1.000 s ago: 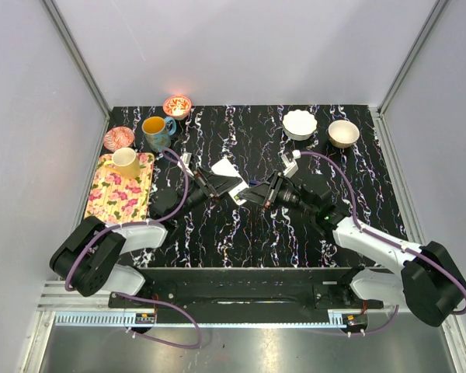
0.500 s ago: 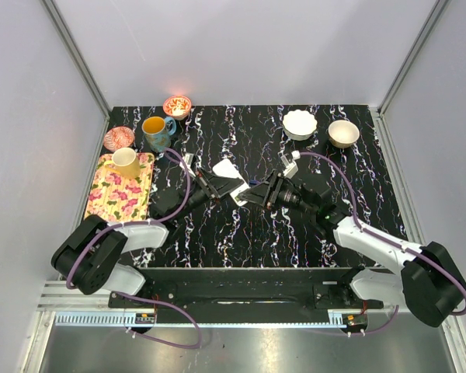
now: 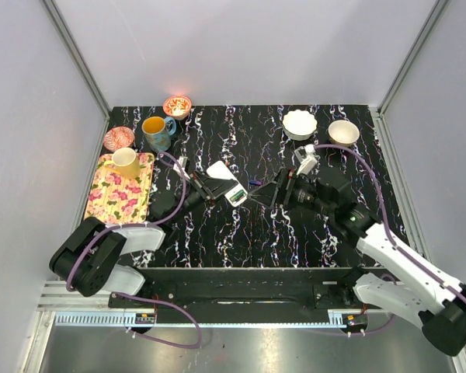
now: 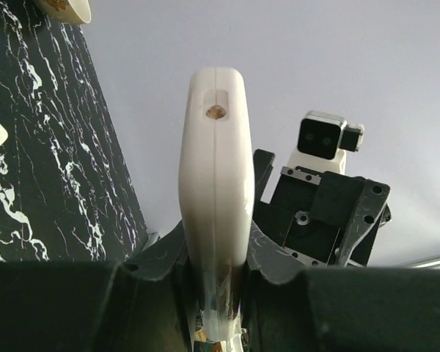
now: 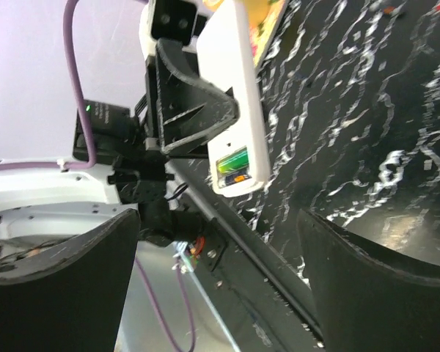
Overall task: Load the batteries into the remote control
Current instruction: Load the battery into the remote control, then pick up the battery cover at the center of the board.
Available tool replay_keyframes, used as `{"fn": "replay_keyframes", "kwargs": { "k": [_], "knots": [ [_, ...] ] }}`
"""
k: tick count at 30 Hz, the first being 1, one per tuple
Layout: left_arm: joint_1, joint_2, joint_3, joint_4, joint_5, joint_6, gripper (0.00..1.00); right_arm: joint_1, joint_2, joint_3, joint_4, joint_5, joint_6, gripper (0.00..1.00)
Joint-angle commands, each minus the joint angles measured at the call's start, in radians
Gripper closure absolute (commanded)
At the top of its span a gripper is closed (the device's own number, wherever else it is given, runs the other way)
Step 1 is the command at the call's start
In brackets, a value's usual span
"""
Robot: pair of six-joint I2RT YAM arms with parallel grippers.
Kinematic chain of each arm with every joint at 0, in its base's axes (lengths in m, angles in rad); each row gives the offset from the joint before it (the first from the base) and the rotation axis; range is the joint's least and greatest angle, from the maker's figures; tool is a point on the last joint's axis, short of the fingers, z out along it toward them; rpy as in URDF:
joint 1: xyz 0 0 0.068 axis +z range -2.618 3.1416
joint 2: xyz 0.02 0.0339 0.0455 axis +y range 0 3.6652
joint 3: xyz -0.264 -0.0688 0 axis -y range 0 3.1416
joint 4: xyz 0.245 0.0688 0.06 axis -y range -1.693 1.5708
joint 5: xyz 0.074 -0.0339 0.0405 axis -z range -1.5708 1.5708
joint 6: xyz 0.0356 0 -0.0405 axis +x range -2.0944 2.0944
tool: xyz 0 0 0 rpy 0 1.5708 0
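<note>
The remote control (image 3: 224, 180) is seen over the middle of the black marbled table (image 3: 241, 233), gripped by the left gripper (image 3: 211, 186). The black fingers (image 5: 194, 110) are clamped on the handset's two broad faces. From the left wrist view the white body is seen edge-on, standing up between the jaws, and a small round hole is visible in its far end.

The end of the remote nearest the right arm is turned toward that arm's camera. An open compartment is shown there, and a green battery (image 5: 232, 161) is seated inside it. Something orange is glimpsed just beneath the green, too small to be made out.

The right gripper (image 3: 270, 194) is held just beside the remote without touching it. Its fingers (image 5: 66, 286) are spread wide apart, and nothing is held between them. A small dark bluish object (image 3: 254, 183) is spotted on the table between the remote and the right gripper; what it is cannot be told.

Along the left side a flowered tray (image 3: 113, 198) is laid out with a yellow cup (image 3: 126, 162) on it, with a blue mug (image 3: 157, 132) and two red patterned bowls (image 3: 177, 105) near it. At the far right, a white bowl (image 3: 300, 124) and a beige bowl (image 3: 343, 134) are set side by side.
</note>
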Motion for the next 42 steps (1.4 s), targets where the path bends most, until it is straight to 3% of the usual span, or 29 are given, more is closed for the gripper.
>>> {"fn": "replay_keyframes", "kwargs": {
  "k": [1,5,8,14,22,28,34,42],
  "knots": [
    [0.017,-0.048,-0.024,0.158,-0.013,0.015,1.0,-0.004,-0.117,0.032,-0.163,0.236,-0.153,0.06],
    [0.024,-0.081,-0.041,0.095,0.016,0.03,1.0,-0.006,-0.073,0.056,-0.327,0.542,-0.211,0.05],
    [0.029,-0.132,-0.057,0.025,0.037,0.053,1.0,-0.006,0.067,0.122,-0.43,0.644,-0.269,0.06],
    [0.055,-0.233,-0.04,-0.233,0.18,0.124,1.0,-0.013,0.255,0.16,-0.434,0.747,-0.352,0.06],
    [0.077,-0.376,-0.118,-0.35,0.212,0.183,1.0,-0.068,0.479,0.261,-0.438,0.689,-0.547,0.09],
    [0.077,-0.368,-0.107,-0.344,0.269,0.2,1.0,-0.177,0.631,0.334,-0.452,0.505,-0.648,0.1],
    [0.077,-0.333,-0.107,-0.27,0.3,0.174,1.0,-0.208,0.753,0.354,-0.382,0.358,-0.677,0.11],
    [0.078,-0.322,-0.093,-0.262,0.315,0.176,1.0,-0.208,0.822,0.357,-0.352,0.418,-0.711,0.09]
  ]
}}
